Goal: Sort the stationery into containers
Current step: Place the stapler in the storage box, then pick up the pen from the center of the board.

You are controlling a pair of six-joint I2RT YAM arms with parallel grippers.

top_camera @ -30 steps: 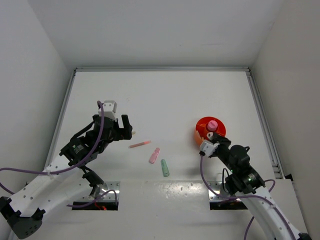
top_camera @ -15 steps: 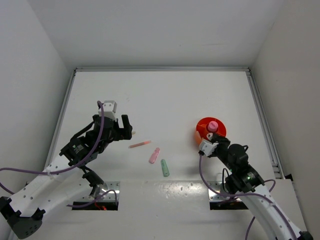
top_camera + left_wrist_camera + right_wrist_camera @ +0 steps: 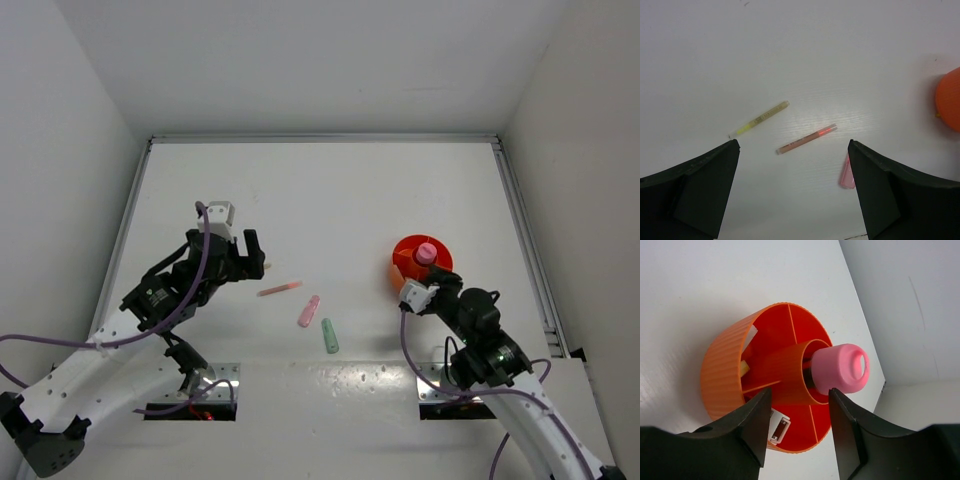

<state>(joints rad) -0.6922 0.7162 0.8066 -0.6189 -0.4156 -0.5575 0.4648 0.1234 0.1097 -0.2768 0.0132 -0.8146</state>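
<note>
Half poking out of the middle hub of the orange tub (image 3: 406, 262) (image 3: 722, 370), standing straight up: pink-capped tube (image 3: 426, 252) (image 3: 840, 369). Sitting on the white table (image 3: 330, 200), white walls (image 3: 300, 60) closing it in. Lying well apart on the left: pink stick (image 3: 279, 289) (image 3: 806, 138), yellow stick (image 3: 759, 119), pink marker (image 3: 309, 311), green marker (image 3: 329, 336). Keeping the same spots as a second ago. Hanging just beside the tub with right gripper (image 3: 415, 293) (image 3: 799, 392) fingers apart, gripping nothing. Hovering over the sticks with left gripper (image 3: 250, 255) (image 3: 792, 145) fingers wide apart.

left claw (image 3: 792, 145): jaws wide apart | right claw (image 3: 798, 392): jaws parted
</note>
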